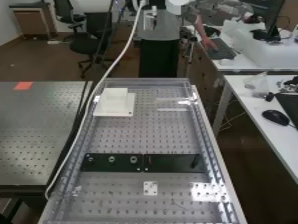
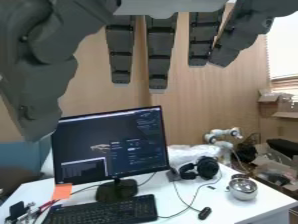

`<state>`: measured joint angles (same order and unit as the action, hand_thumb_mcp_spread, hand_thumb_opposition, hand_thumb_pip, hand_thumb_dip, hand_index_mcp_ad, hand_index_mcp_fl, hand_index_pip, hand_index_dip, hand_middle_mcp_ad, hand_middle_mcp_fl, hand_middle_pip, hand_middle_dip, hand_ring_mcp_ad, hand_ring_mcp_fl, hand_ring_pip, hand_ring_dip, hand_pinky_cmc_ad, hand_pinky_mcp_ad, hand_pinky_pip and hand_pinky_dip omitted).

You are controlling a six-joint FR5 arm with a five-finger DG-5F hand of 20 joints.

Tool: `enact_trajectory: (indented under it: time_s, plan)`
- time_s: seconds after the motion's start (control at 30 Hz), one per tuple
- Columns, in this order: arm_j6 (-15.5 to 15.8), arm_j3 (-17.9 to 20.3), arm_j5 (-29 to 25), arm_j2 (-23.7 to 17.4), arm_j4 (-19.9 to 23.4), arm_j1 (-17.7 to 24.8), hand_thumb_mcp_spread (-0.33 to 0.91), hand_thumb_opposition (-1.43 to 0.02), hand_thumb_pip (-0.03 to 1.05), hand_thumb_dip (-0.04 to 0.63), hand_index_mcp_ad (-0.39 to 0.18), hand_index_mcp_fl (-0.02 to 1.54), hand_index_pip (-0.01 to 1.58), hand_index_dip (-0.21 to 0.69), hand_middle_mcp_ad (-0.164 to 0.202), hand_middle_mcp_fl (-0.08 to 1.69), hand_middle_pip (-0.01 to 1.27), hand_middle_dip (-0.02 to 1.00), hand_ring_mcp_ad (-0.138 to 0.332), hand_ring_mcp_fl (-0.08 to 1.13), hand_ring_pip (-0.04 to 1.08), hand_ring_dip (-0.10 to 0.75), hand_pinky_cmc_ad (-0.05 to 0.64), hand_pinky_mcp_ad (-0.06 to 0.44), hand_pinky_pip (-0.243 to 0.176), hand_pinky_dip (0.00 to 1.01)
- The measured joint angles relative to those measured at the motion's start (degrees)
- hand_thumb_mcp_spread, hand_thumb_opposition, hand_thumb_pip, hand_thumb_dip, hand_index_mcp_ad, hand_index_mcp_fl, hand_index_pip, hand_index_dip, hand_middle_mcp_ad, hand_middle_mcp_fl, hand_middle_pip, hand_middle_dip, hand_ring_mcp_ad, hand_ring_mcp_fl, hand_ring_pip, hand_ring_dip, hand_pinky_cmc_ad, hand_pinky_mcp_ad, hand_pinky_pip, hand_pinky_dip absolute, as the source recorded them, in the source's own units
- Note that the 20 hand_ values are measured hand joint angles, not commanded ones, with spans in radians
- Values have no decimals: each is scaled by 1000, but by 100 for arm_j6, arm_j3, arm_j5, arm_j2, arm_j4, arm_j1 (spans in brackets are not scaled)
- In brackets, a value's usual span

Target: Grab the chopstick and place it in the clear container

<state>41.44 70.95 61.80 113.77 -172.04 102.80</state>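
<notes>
In the wrist view the hand (image 2: 159,50) hangs with its dark grey fingers straight and side by side, and the thumb stands apart from them; nothing is held between them. On the bench in the high view, a see-through thing with pale edges (image 1: 174,109), perhaps the clear container, lies at the far right part of the perforated plate. I cannot tell a chopstick apart from its pale thin lines.
A white block on a square base (image 1: 114,104) stands at the bench's far left. A black strip (image 1: 174,163) with small round fittings crosses the middle. Clear rails and a white cable (image 1: 85,112) run along the bench. The wrist view faces a desk with a monitor (image 2: 110,145).
</notes>
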Motion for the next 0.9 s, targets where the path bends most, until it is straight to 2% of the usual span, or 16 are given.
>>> enact_trajectory:
  time_s: [0.13,0.43,0.57,0.9]
  plan:
    - [29,37,110,-30,37,-10,262,-658,518,110,-157,323,51,314,42,298,101,394,188,12,94,229,325,150,-63,176]
    - [35,60,0,-41,86,-5,262,-658,518,110,-157,323,51,314,42,297,101,393,190,16,99,229,325,148,-63,180]
    - [43,91,188,-67,133,-12,262,-658,518,110,-164,323,51,314,37,297,101,393,188,16,99,229,325,148,-63,180]
    - [78,159,88,-112,231,-5,264,-658,511,110,-155,323,51,314,42,297,101,393,188,12,99,229,325,148,-63,180]
